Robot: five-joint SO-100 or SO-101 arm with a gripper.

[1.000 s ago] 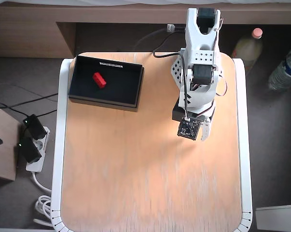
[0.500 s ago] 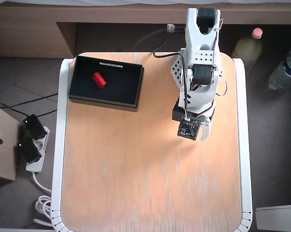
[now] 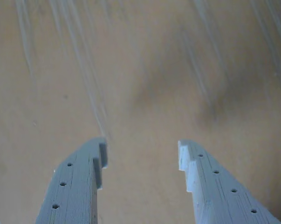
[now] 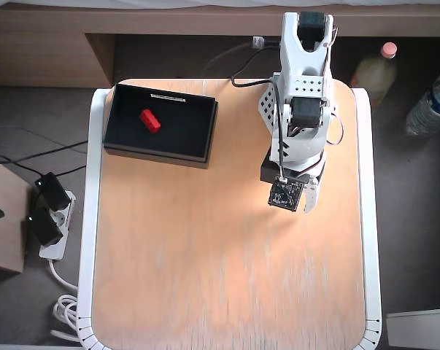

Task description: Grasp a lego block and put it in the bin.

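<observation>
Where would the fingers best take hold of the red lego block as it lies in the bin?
Across the two long sides of the lego block, descending from straight above. It lies diagonally inside the bin, clear of the low walls, so the open gripper would rotate to match that angle.

end effector [image 3: 141, 156] bases cropped — tabletop [image 3: 140, 70] blurred
</observation>
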